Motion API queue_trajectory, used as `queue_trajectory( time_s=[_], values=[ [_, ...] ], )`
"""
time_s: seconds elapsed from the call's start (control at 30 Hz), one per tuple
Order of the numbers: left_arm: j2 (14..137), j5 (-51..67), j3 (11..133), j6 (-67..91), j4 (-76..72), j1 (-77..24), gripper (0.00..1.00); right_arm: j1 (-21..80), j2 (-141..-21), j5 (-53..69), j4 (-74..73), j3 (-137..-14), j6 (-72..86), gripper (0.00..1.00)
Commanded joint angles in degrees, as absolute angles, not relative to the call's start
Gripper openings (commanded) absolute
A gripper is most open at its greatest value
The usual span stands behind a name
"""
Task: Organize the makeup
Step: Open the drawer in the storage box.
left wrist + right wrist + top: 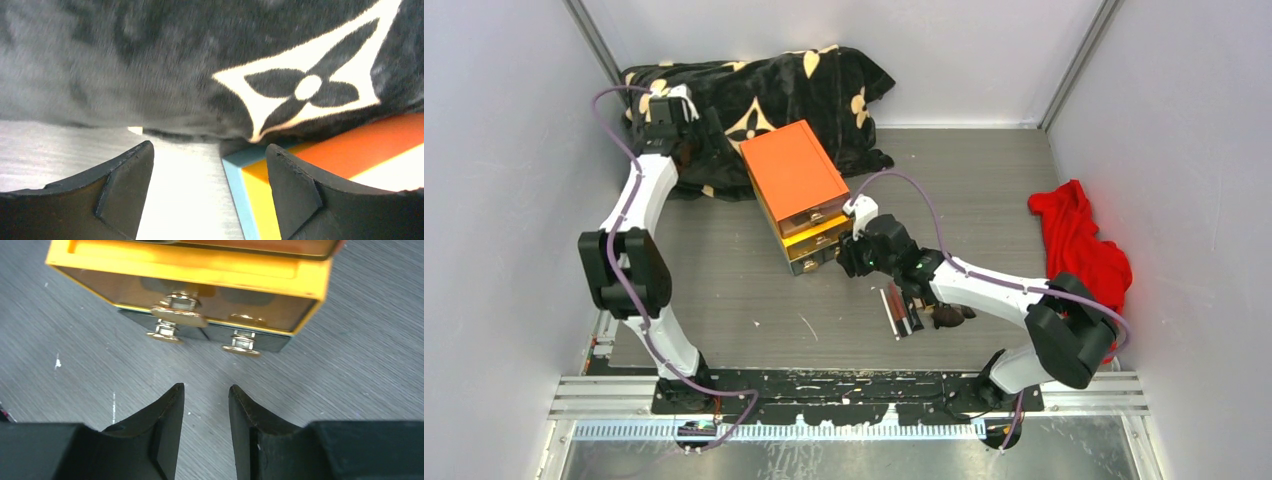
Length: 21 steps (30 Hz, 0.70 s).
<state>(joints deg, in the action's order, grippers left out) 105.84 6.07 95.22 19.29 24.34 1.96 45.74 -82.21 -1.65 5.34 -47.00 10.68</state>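
Makeup (pixel 902 312) lies in a small cluster on the desk (pixel 724 300), toward the near edge and just beside the right arm's forearm. It looks like a flat pale piece with thin red and dark sticks along it. A brown fluffy brush head (pixel 948 316) lies right next to it, partly hidden under the arm. The cluster sits a short way in front of the box (pixel 794 175) and does not touch it. It is well apart from the red cloth (pixel 1079 240) bunched at the right side of the desk.

The box has an orange top and stacked drawers facing the near side, each with gold knobs (pixel 179 315). A black blanket (pixel 754 85) with a cream flower print is heaped behind the box against the back wall.

The right fingers (pixel 165 425) point at the drawer fronts from close by. They stand a narrow gap apart, with only bare desk between them and nothing held. The left fingers (pixel 125 180) are well above the desk at the blanket's edge, with the box's corner just to their right. They are spread wide and hold nothing.
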Motion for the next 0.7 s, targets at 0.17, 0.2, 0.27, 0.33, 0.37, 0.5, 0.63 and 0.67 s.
queue_trajectory(
  time_s=[0.17,0.2,0.27,0.33,0.37,0.5,0.63,0.67],
  values=[
    [91.1,1.82,80.01,19.74,21.6,1.88,0.87,48.4,-82.78,-6.26,15.76,-47.01,11.39,0.46],
    [90.14,1.44,78.58,19.96,21.21,2.04,0.87,48.55,-83.63,-6.75,16.03,-47.71,11.12,0.46],
    [88.99,1.88,76.48,20.7,20.76,2.51,0.87,48.73,-85.78,-7.82,16.41,-49.74,10.68,0.48],
    [88.03,2.43,74.21,21.05,19.88,2.56,0.87,48.74,-88.15,-7.93,15.95,-51.96,10.31,0.49],
    [87.79,2.67,73.31,21.13,19.13,2.55,0.87,48.84,-89.1,-7.9,15.95,-52.79,10.33,0.51],
    [87.78,2.22,70.69,21.63,17.79,2.53,0.87,49.95,-90.86,-8.23,17.26,-54.03,10.66,0.61],
    [88.23,4.78,68.85,22.7,15.99,2.56,0.87,50.89,-90.37,-10.57,18.85,-53.46,11.23,0.67],
    [88.18,5.39,68.35,22.92,15.4,2.55,0.87,51.11,-90.13,-11.09,19.45,-53.14,11.3,0.67]
  ],
)
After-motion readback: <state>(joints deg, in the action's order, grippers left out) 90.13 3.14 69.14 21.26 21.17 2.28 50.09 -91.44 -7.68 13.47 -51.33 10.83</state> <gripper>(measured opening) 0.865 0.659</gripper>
